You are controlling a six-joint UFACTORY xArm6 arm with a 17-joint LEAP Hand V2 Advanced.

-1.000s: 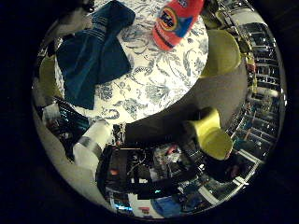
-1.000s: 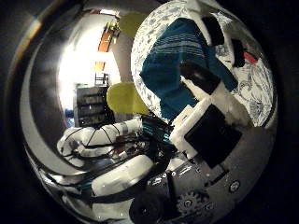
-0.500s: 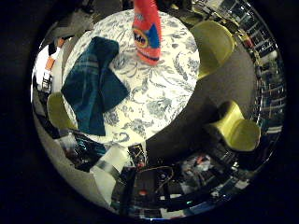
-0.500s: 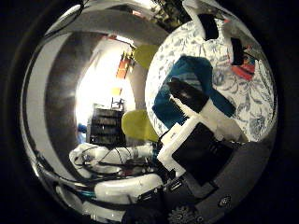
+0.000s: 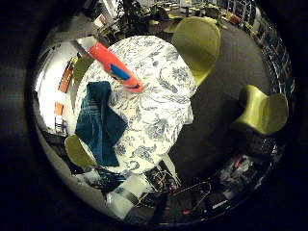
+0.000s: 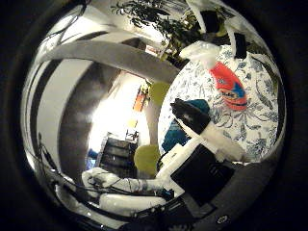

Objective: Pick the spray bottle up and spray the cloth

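An orange spray bottle (image 6: pixel 227 85) with a white trigger head stands upright on the round table (image 5: pixel 159 110), which has a blue floral cover. A dark teal cloth (image 5: pixel 100 123) lies crumpled on the table beside the bottle. My right hand (image 6: pixel 208 153) hangs well above the table, apart from both. Its thumb reaches out in front of part of the cloth, and the black fingertips (image 6: pixel 210 20) show beyond the bottle. The fingers are straight and hold nothing.
Yellow-green chairs stand around the table: one (image 5: pixel 197 41) at its far side, one (image 5: pixel 262 109) out on the carpet, one (image 5: pixel 79 151) near the cloth. Potted plants (image 6: pixel 154 19) stand beyond the table. The arm's base (image 5: pixel 126 195) is beside the table.
The whole picture has swung and the table looks smaller, so the hand has turned and drawn away from it. The bottle and the cloth stay where they were on the table.
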